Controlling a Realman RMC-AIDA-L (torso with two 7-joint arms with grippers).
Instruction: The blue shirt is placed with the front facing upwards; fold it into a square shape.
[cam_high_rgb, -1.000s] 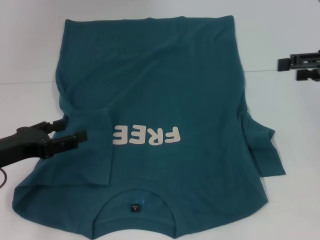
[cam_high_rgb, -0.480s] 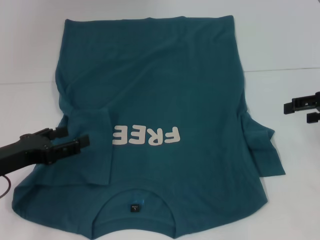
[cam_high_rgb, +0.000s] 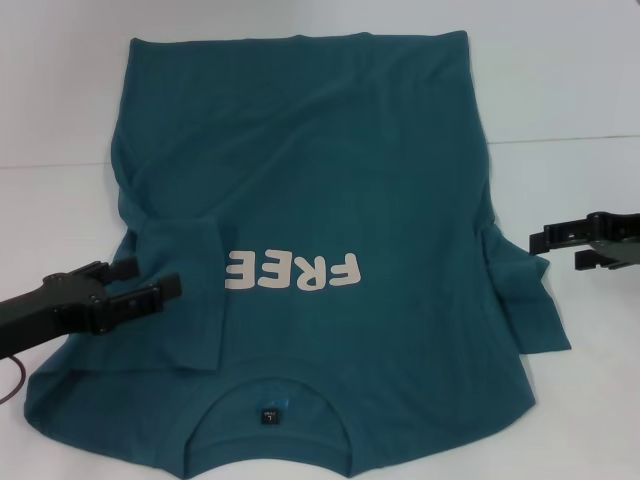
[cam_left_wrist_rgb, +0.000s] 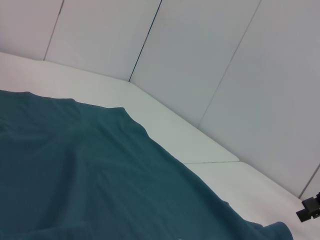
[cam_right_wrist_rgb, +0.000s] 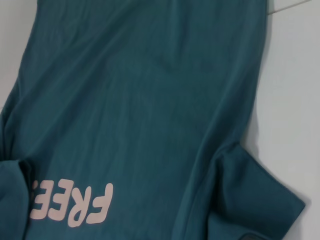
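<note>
A white table (cam_high_rgb: 580, 90) is covered across most of its middle by the shirt (cam_high_rgb: 300, 170), which is laid flat with the front upward. The hem is turned to the far side and the collar (cam_high_rgb: 268, 385) to the near edge, so the print (cam_high_rgb: 292, 270) is read upside down from the head view. The sleeve on the left (cam_high_rgb: 180, 295) is folded inward over the chest, its edge lying just beside the last letter of the print. The sleeve on the right (cam_high_rgb: 525, 295) is spread outward on the table. A small dark tag (cam_high_rgb: 268, 416) is seen inside the collar.

The left gripper (cam_high_rgb: 148, 279) is held over the folded sleeve, its two fingers spread apart with nothing between them. The right gripper (cam_high_rgb: 556, 248) is held just beside the outer edge of the right sleeve, at the level of the print; its fingers are likewise parted and nothing is pinched.
</note>
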